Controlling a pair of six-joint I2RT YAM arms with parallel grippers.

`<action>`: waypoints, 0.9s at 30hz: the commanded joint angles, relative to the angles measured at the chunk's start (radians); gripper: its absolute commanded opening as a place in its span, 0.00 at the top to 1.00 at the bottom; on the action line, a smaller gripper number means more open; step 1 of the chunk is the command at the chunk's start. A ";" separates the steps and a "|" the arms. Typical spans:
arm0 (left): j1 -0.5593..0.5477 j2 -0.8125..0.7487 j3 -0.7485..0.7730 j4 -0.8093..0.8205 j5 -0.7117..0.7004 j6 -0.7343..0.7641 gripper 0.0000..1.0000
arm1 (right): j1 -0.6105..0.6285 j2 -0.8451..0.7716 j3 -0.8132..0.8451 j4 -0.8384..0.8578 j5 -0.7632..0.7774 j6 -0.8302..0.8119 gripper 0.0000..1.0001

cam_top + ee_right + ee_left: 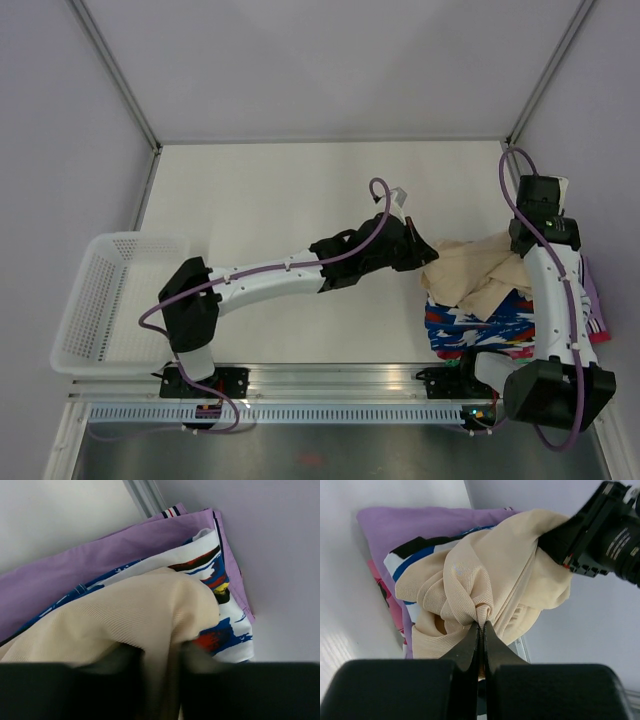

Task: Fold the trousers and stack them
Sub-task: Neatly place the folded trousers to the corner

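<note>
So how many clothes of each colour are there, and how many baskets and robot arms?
Beige trousers: 1
Purple garment: 1
Patterned garment: 1
White basket: 1
Robot arms: 2, left arm and right arm
Total: 6
A pink edge among the clothes is too hidden to count.

Trousers (480, 275) lie atop the garment stack (480, 325) at right — basket (90, 300) far left

R claw (161, 677) pinching trousers (125, 620) atop patterned garment (227, 632), purple garment (100, 565).
</note>
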 commanded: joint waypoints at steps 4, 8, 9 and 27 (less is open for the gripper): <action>-0.002 -0.028 0.058 -0.063 0.005 0.116 0.91 | -0.025 0.012 0.073 0.005 0.151 0.054 0.02; -0.001 -0.004 0.170 -0.185 0.080 0.223 0.26 | -0.024 -0.010 0.277 -0.108 0.087 0.081 0.02; -0.001 -0.021 0.176 -0.196 0.076 0.270 0.23 | -0.024 -0.005 0.329 -0.138 0.035 0.089 0.02; 0.545 -0.384 0.090 -0.420 0.359 0.619 0.00 | -0.024 -0.099 0.300 0.255 -0.703 0.232 0.02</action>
